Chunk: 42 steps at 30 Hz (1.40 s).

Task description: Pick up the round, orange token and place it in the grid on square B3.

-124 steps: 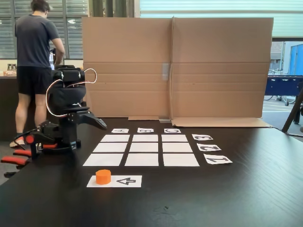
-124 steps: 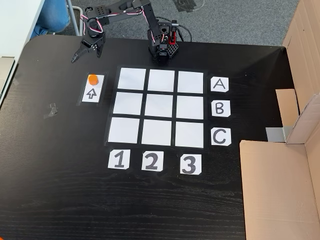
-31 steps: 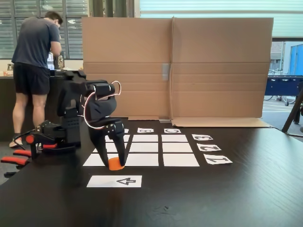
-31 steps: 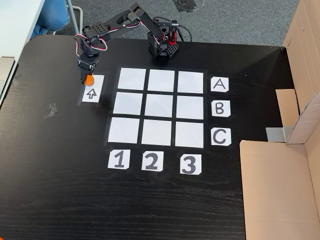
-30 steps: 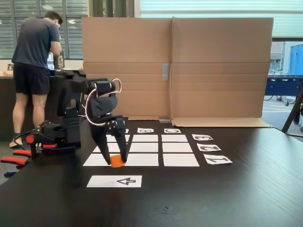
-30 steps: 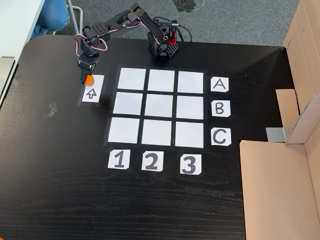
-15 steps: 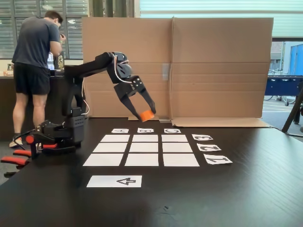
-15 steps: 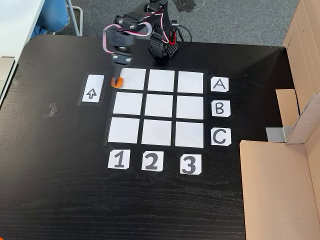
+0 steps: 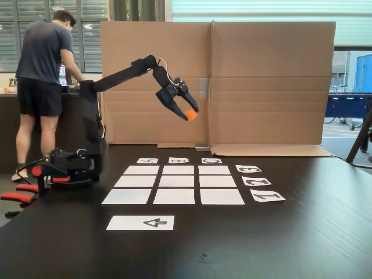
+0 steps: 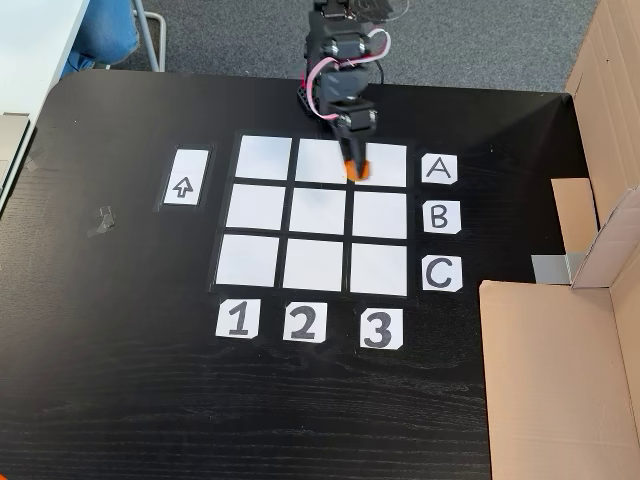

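The orange token (image 9: 191, 115) hangs high in the air, pinched at the tip of my gripper (image 9: 189, 113), which is shut on it. From above, the token (image 10: 354, 170) and gripper (image 10: 353, 164) appear over the row A squares, near the line between columns 2 and 3. The grid (image 10: 250, 260) of white rectangles lies flat on the black table, and the low side view also has the grid (image 9: 174, 196) in it. Square B3 (image 10: 380, 215) is bare; in the low side view square B3 (image 9: 178, 170) is the middle of the far row.
A white arrow sheet (image 10: 184, 176) lies bare beside column 1, nearest the camera as the arrow sheet (image 9: 139, 222). A tall cardboard wall (image 9: 261, 87) stands behind the grid. The arm's base (image 9: 70, 168) sits by the table edge. A person (image 9: 43, 75) stands beyond it.
The arm has lifted higher and swung across row A from the column 1 side toward column 3, carrying the token. Earlier it had picked the token off the arrow sheet.
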Each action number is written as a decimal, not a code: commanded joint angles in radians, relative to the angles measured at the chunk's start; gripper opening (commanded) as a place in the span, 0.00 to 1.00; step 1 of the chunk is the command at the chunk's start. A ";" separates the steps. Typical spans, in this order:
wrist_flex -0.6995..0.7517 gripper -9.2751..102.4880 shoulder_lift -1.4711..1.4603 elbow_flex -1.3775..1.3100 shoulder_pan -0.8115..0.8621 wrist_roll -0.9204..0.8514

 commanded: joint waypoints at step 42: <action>-0.069 0.07 -0.448 0.167 -0.138 0.319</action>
